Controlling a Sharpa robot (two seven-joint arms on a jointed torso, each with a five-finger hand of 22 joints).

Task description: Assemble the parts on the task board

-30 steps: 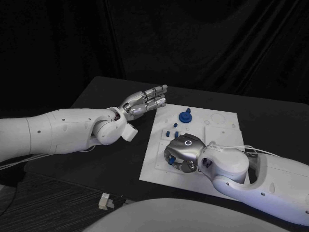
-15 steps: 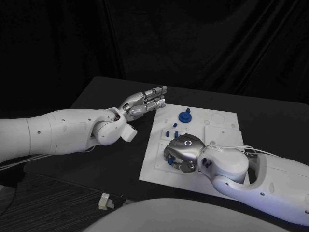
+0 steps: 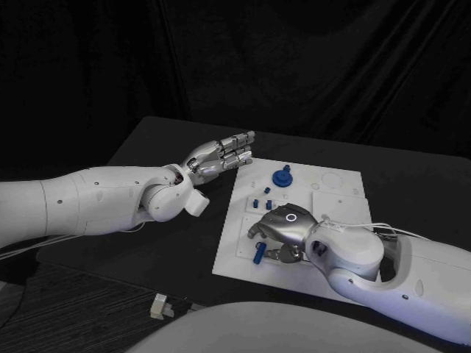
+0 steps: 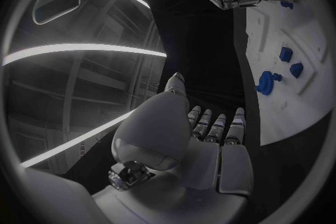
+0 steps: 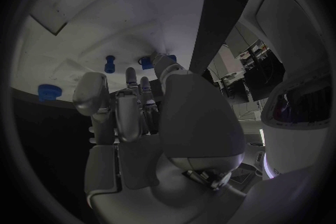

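Note:
The white task board (image 3: pixel 331 193) lies in the middle of the table. A blue knob (image 3: pixel 282 176) stands near its far edge, also in the left wrist view (image 4: pixel 266 82). Small blue parts (image 3: pixel 263 197) stand just nearer. My right hand (image 3: pixel 285 231) hovers low over the board's near left part with its fingers curled down. A slim blue peg (image 3: pixel 259 254) lies just beside its fingertips; I cannot tell whether they touch it. My left hand (image 3: pixel 221 155) floats above the table left of the board, fingers straight and apart from everything, holding nothing.
A small white object (image 3: pixel 160 306) lies off the table's near left corner. Black table (image 3: pixel 172 220) stretches left of the board. The right wrist view has several blue parts (image 5: pixel 110 63) on the board beyond the curled fingers (image 5: pixel 129 106).
My right hand has opened slightly, uncovering more of the slim blue peg at its fingertips. The left arm has stayed still.

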